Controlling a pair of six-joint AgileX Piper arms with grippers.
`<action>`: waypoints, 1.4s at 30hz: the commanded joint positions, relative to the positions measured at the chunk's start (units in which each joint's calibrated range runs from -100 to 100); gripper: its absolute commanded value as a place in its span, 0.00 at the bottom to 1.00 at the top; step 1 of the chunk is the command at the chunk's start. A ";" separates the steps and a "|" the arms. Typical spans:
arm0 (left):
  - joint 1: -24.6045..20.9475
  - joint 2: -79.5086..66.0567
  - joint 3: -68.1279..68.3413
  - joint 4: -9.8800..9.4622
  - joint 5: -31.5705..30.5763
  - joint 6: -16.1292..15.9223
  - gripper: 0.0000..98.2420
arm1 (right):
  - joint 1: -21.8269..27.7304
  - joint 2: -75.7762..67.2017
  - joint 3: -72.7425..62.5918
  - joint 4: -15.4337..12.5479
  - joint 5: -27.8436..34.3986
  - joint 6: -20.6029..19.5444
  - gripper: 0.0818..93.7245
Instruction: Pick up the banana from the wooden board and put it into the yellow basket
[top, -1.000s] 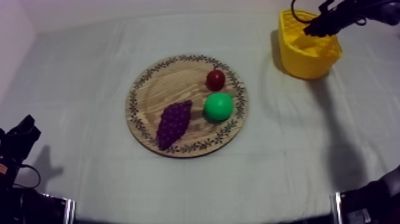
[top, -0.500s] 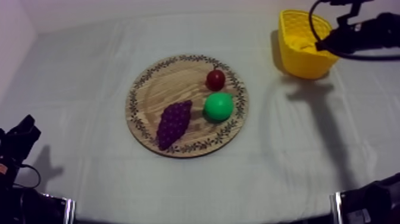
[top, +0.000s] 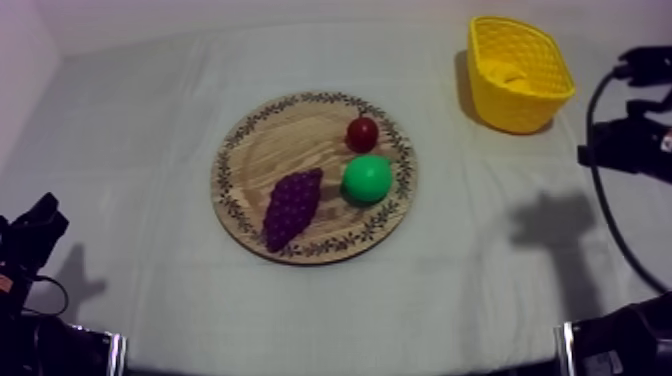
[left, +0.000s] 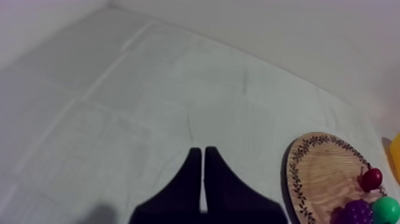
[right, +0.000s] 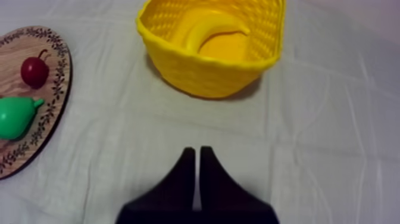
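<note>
Your right claw (right: 196, 151), fingers together, has pulled back from the basket (right: 208, 76); the banana (right: 209, 26) lies inside, so the task looks done.

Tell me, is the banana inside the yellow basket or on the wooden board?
Inside. The banana lies curled within the yellow basket; the wooden board holds grapes, a pear and a small red fruit.

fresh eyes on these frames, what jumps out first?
The yellow basket at the far right of the cloth, with the banana lying inside it. Next, the wooden board in the middle, carrying a bunch of grapes, a green pear and a small red fruit. The right end effector, shut on nothing, hangs over the cloth in front of the basket.
</note>
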 joint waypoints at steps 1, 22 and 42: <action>-0.02 -0.05 -0.01 -0.03 0.00 0.01 0.00 | -0.10 -11.24 5.61 0.46 0.79 -0.60 0.01; -0.02 -0.05 -0.01 -0.03 0.00 0.02 0.00 | 0.59 -45.90 23.04 2.44 12.21 -5.52 0.01; -0.02 -0.05 -0.01 -0.03 0.00 0.02 0.00 | 2.65 -46.59 24.25 -1.77 9.04 3.98 0.01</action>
